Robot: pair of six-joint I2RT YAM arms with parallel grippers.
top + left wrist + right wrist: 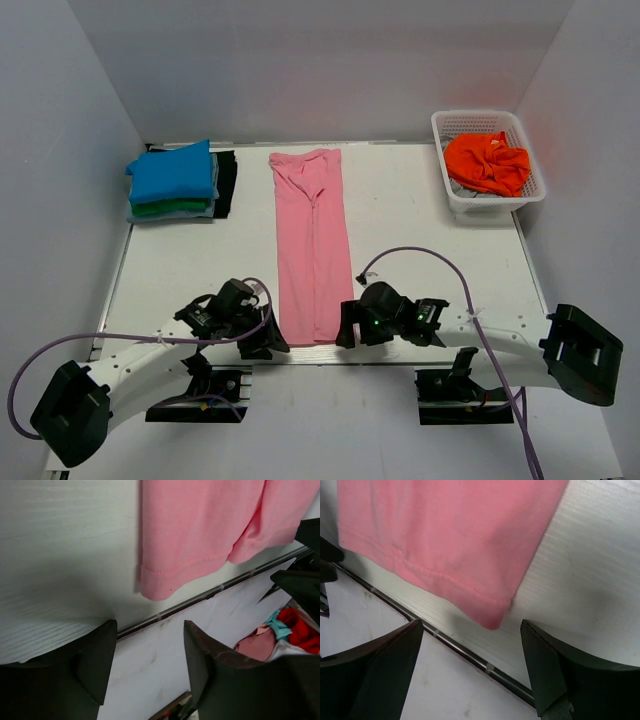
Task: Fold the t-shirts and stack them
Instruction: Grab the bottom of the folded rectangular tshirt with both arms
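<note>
Firstly, top external view. The pink t-shirt (312,240) is seen laid flat on the table (420,220) as a long narrow strip with its sides folded in and its hem at the near edge. The left gripper (262,340) is placed just left of one hem corner and the right gripper (347,328) just right of the other; neither is seen touching the cloth. Well to the left of the pink t-shirt's collar end a folded pile is noted, with the blue t-shirt (172,172) on top and the green t-shirt (165,208) beneath. A dark item (226,182) lies between pile and pink t-shirt. Well to the right of the same end, the orange t-shirt (487,162) is bunched in a white basket (445,125).

Left wrist view. The pink t-shirt (200,530) is seen beyond the fingers, its stitched hem corner lying flat. The left gripper (149,635) is held with jaws apart, nothing between them, clear of the hem.

Right wrist view. A hem corner of the pink t-shirt (450,535) is pointed toward the gap of the right gripper (471,630). The jaws are spread wide and nothing is gripped; the cloth is near but untouched.
</note>
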